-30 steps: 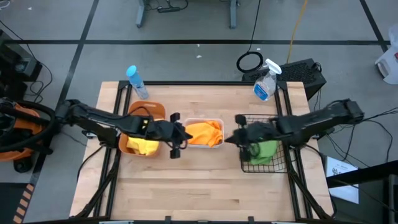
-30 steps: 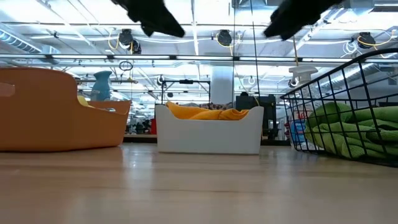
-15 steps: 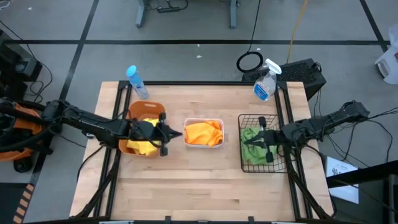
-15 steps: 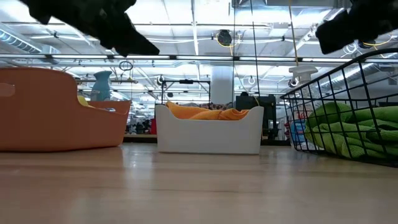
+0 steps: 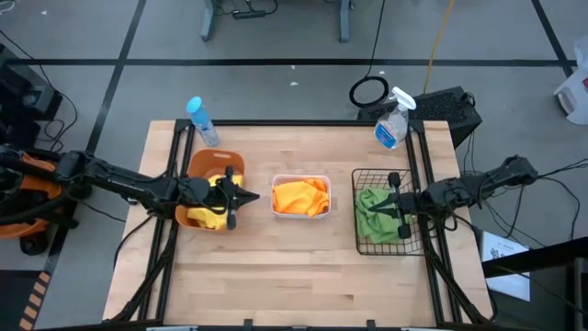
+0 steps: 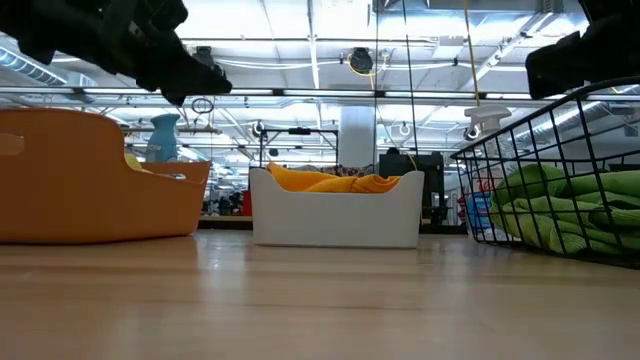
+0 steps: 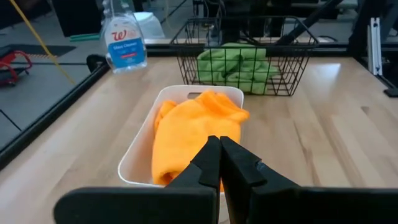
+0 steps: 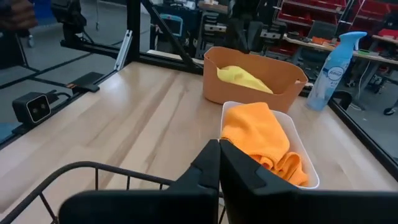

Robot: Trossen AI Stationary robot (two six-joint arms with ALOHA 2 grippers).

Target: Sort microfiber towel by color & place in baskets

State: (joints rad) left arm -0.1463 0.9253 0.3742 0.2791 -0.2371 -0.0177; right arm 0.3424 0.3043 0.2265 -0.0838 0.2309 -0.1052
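All the towels lie in containers. Yellow towels (image 5: 213, 211) sit in the orange-brown tub (image 5: 204, 164), orange towels (image 5: 300, 197) in the white tub (image 5: 300, 214), and green towels (image 5: 377, 213) in the black wire basket (image 5: 404, 246). My left gripper (image 5: 248, 196) hovers shut above the orange-brown tub's right rim, pointing at the white tub (image 7: 140, 149). My right gripper (image 5: 373, 207) hovers shut over the wire basket, pointing toward the table's left. Both are empty; the wrist views show the left gripper's (image 7: 219, 140) and the right gripper's (image 8: 219, 144) fingertips together.
A clear spray bottle (image 5: 393, 119) stands at the far right corner and a blue bottle (image 5: 202, 121) at the far left, behind the orange-brown tub. Bare wooden table (image 5: 294, 276) stretches along the near side in front of the three containers.
Both arms have drawn back from the middle. My left gripper moved toward the table's left, from beside the white tub to over the orange-brown tub. My right gripper moved toward the table's right, farther over the wire basket. The towels and containers stayed put.
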